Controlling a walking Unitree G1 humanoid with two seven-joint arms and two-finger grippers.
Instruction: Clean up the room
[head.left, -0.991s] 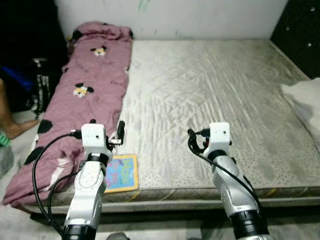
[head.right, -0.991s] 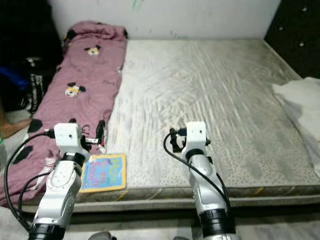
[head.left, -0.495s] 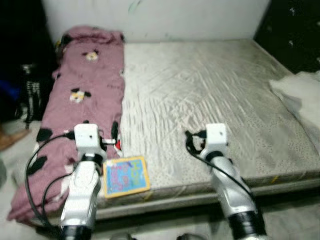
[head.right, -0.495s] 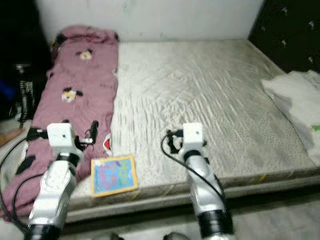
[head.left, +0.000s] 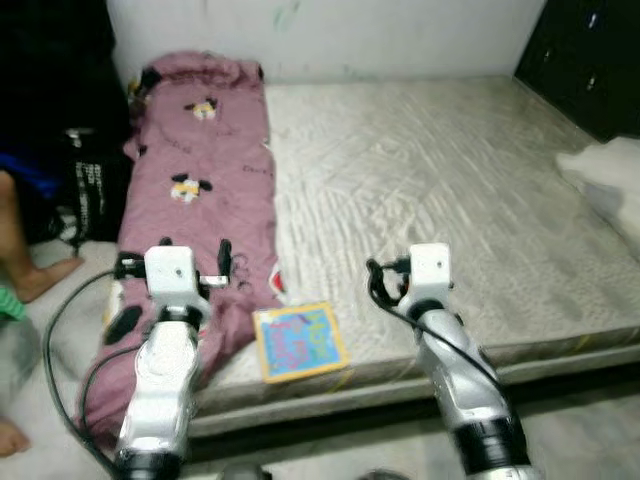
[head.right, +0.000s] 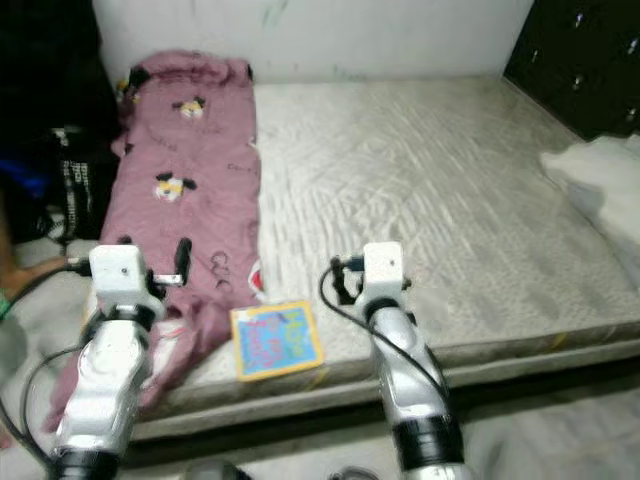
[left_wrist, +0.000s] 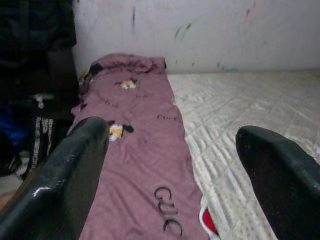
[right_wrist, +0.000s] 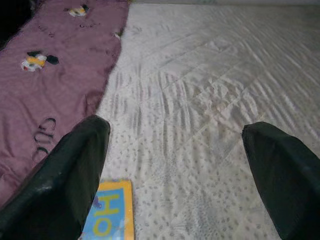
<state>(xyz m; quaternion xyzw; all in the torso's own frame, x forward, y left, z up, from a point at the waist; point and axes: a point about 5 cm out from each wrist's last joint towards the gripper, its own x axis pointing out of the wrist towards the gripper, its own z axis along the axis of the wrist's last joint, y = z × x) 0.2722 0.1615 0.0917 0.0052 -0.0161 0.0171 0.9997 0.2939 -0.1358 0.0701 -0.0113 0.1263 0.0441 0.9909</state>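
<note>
A blue-and-yellow children's book (head.left: 299, 342) lay near the front edge of the grey quilted mattress (head.left: 450, 190), just beside a long pink cartoon-print blanket (head.left: 200, 190). The left gripper (left_wrist: 172, 165) hovered over the blanket and the right gripper (right_wrist: 175, 165) over the mattress, both with fingers spread and empty.
</note>
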